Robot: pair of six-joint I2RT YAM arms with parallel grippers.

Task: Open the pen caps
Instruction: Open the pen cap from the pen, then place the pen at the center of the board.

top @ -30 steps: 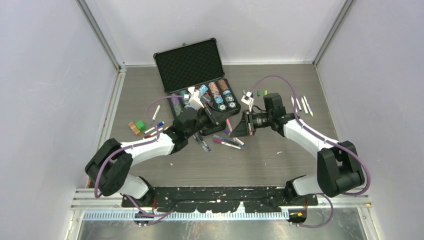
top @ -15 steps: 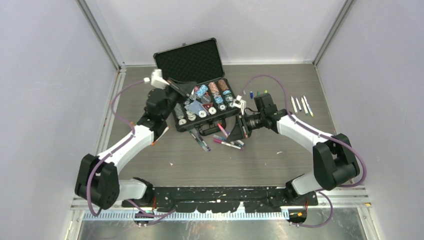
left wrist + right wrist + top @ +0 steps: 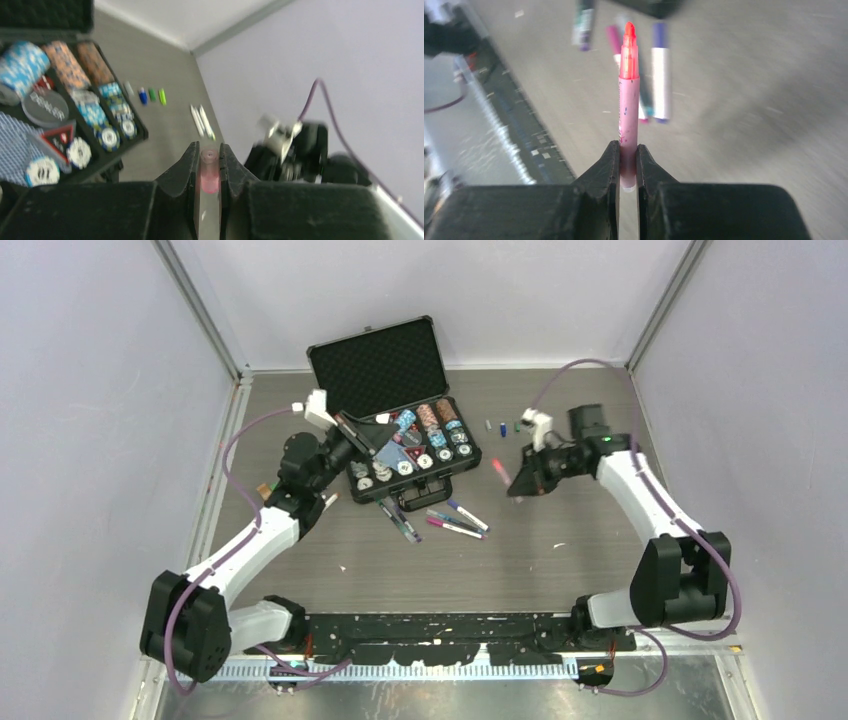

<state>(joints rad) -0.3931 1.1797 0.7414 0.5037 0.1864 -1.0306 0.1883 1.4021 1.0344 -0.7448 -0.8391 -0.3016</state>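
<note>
While the slim pen (image 3: 628,100) tapers, the pink cap (image 3: 209,172) is cylindrical.

This looks like a robot test lab. Plain pale walls (image 3: 90,440) and metal corner posts (image 3: 195,305) box in a grey tabletop (image 3: 560,570). Two robot arms (image 3: 250,545) are bolted to its near edge.

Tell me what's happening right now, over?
Left fingers shut on pink cap. Right fingers shut on pink pen, tip bare. Nothing blocking.
</note>
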